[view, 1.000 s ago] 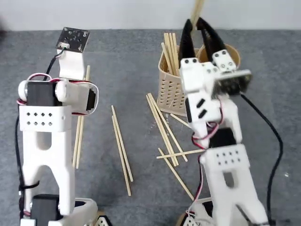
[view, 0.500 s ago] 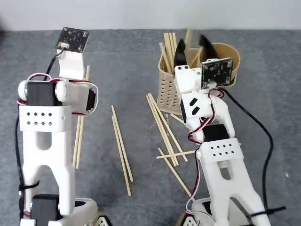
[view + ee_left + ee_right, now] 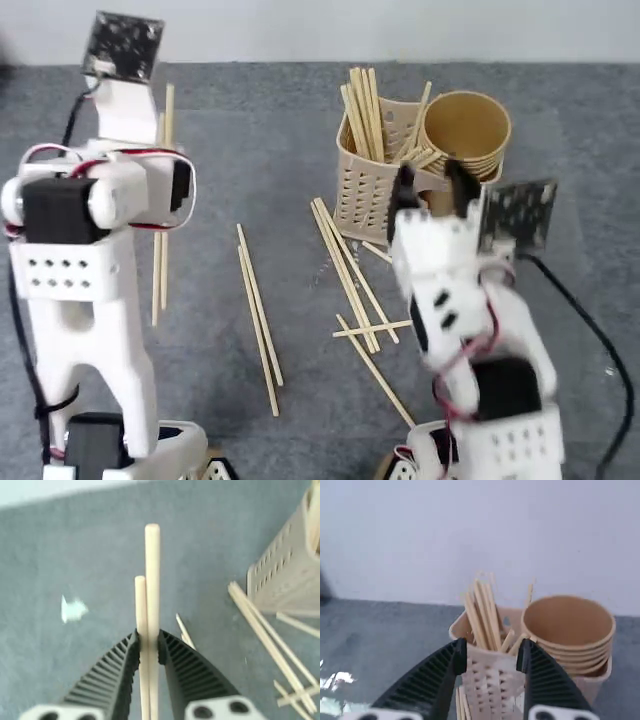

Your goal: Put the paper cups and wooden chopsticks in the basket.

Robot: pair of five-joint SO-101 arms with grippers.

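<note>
1. Basket point(image 3: 372, 190) and stacked paper cups point(image 3: 467, 128) are seen in the high view at about one o'clock on the grey worktop point(image 3: 270, 130). The cups are nested in the basket's three-o'clock end, and the upright chopsticks point(image 3: 362, 105) are packed into its nine-o'clock end.
2. Loose chopsticks point(image 3: 345, 265) are fanned on the worktop at seven o'clock from the basket, and a further pair point(image 3: 258, 315) lies near six o'clock of the worktop's middle.
3. The right gripper point(image 3: 432, 188) is placed at the basket's six-o'clock side, with its fingers apart and nothing between them. A held pair point(image 3: 167, 112) runs along the twelve-to-six line beside the arm at nine o'clock.
4. In the left wrist view, the left gripper point(image 3: 148, 647) is clamped on the held pair point(image 3: 151, 575), one stick reaching past the other. The basket point(image 3: 285, 580) is seen beyond, with loose chopsticks point(image 3: 265, 635) lying beside it.
5. In the right wrist view, the fingers of the right gripper point(image 3: 492, 655) are spread, with nothing held. The basket point(image 3: 490, 677) is framed between them, the paper cups point(image 3: 567, 625) sit inside it, and the upright chopsticks point(image 3: 482, 607) stand next to the cups.
</note>
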